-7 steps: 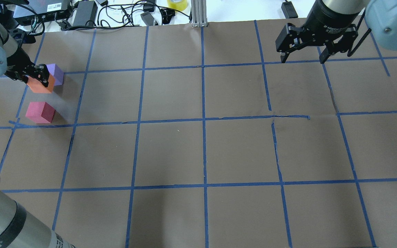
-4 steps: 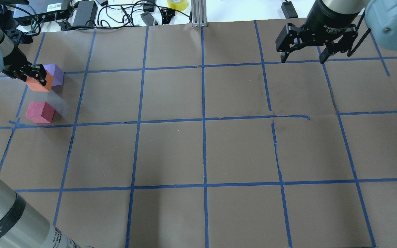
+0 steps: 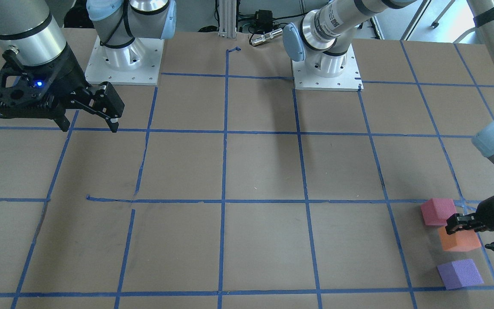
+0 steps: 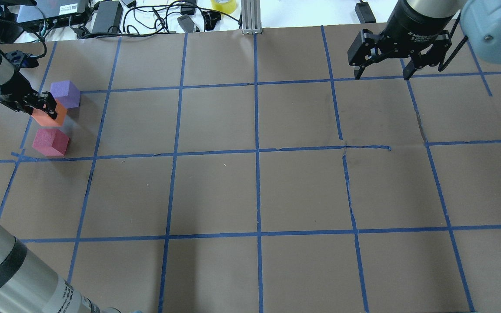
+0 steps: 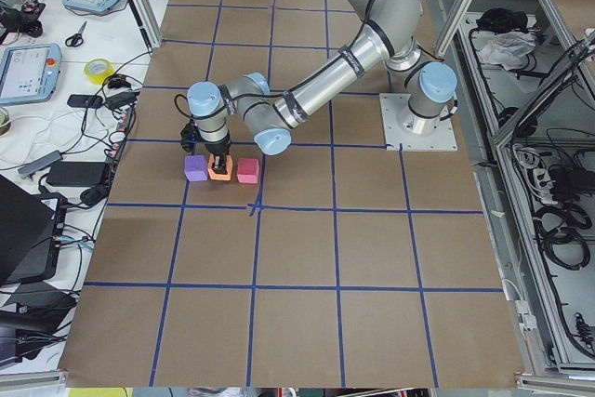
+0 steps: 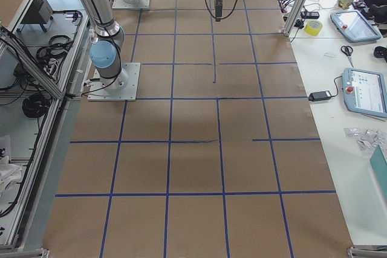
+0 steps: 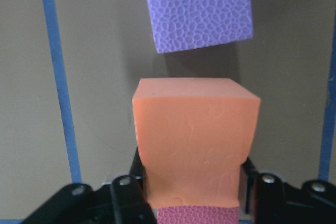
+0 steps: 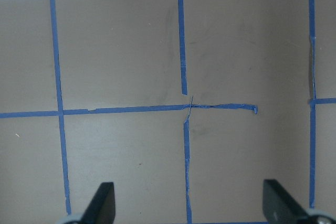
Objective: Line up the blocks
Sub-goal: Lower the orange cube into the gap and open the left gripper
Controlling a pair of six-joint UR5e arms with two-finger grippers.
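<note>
Find left end effector (image 4: 47, 109) clamped on orange block (image 4: 52, 118), fingers (image 7: 127, 195) pressing two opposite sides. Log orange block between purple block (image 4: 65, 94) and pinkish-red block (image 4: 51, 141), all three near the left edge of the counter (image 4: 276, 187) in the overhead view. See a clear gap to purple in the wrist view, and pinkish-red just behind orange. Cannot tell whether orange rests on the counter. Record right end effector (image 4: 381, 77) with fingers spread wide, gripping nothing, above the far right of the counter, well apart from the blocks.
</note>
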